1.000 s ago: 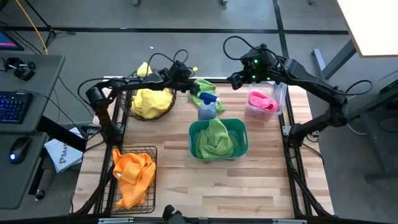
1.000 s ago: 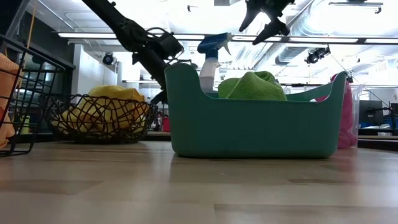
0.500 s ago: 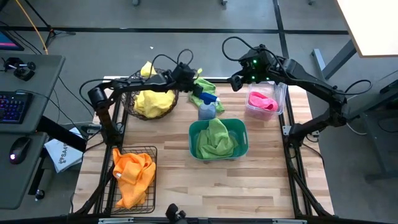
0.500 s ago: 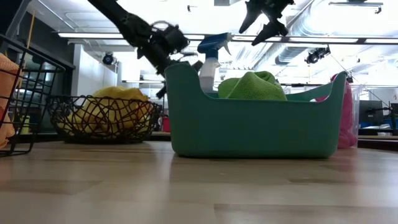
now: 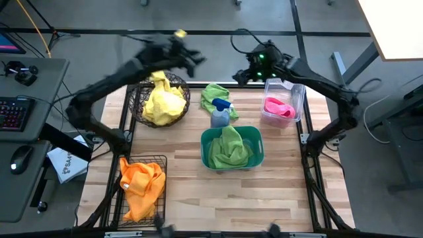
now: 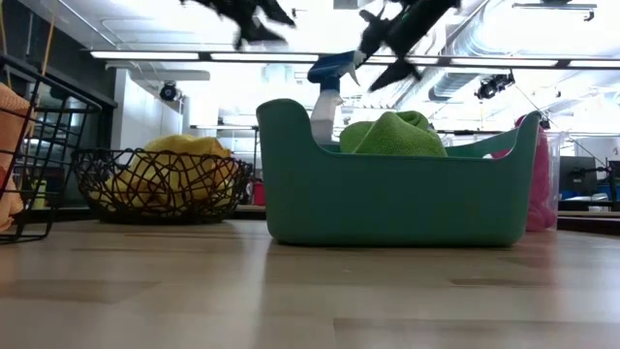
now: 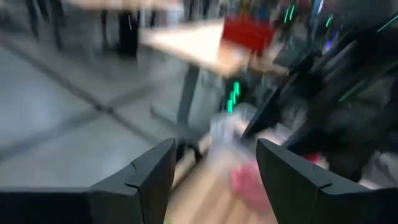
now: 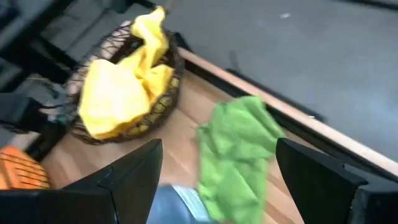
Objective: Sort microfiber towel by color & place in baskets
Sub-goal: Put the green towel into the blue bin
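A lime green towel (image 5: 213, 96) lies flat on the table near its far edge, between the round wire basket (image 5: 140, 112) of yellow towels and the blue-grey spray bottle (image 5: 220, 114). It also shows in the right wrist view, as the green towel (image 8: 239, 124). My right gripper (image 5: 239, 74) hangs open above it, toward its right side; its fingers frame the towel in the right wrist view (image 8: 219, 149). My left gripper (image 5: 192, 58) is open, blurred and raised high past the table's far edge; its own view (image 7: 216, 149) shows nothing between the fingers.
The teal tub (image 5: 258, 158) holds a green towel at mid-table. The clear bin (image 5: 299, 99) with a pink towel stands at the far right. The black rectangular wire basket (image 5: 156, 205) with an orange towel sits at the near left. Bare wood lies along the near edge.
My left gripper has swung quickly up and toward the far edge, away from the green towel and the round basket; it now shows blurred. My right gripper has shifted a little toward the table's left and far edge and tipped. The towels have stayed put.
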Tool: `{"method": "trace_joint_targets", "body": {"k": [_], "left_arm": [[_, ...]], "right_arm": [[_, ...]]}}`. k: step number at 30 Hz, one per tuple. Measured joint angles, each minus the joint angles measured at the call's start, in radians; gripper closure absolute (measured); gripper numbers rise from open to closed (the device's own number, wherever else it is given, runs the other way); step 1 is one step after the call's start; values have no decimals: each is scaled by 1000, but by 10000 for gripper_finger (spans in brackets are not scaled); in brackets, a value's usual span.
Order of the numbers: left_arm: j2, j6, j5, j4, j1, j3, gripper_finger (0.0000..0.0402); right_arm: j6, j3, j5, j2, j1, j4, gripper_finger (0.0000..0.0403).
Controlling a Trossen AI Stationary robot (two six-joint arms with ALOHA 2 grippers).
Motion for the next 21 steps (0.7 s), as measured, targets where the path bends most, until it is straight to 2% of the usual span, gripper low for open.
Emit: {"method": "trace_joint_targets", "body": {"k": [3, 7, 10, 15, 21], "left_arm": [[-130, 7, 1, -19, 41, 3, 192], [-264, -1, -3, -62, 62, 1, 192], [-335, -9, -2, -89, 55, 1, 192], [-384, -71, -3, -112, 36, 0, 192], [-398, -129, -4, -109, 21, 0, 192]], "right_arm": [[1, 0, -103, 98, -33, 88, 94], [-28, 0, -153, 233, -43, 134, 94], [-62, 0, -155, 328, -30, 131, 94], [-101, 0, -156, 441, -4, 130, 94], [-103, 0, -79, 515, 20, 104, 94]]}}
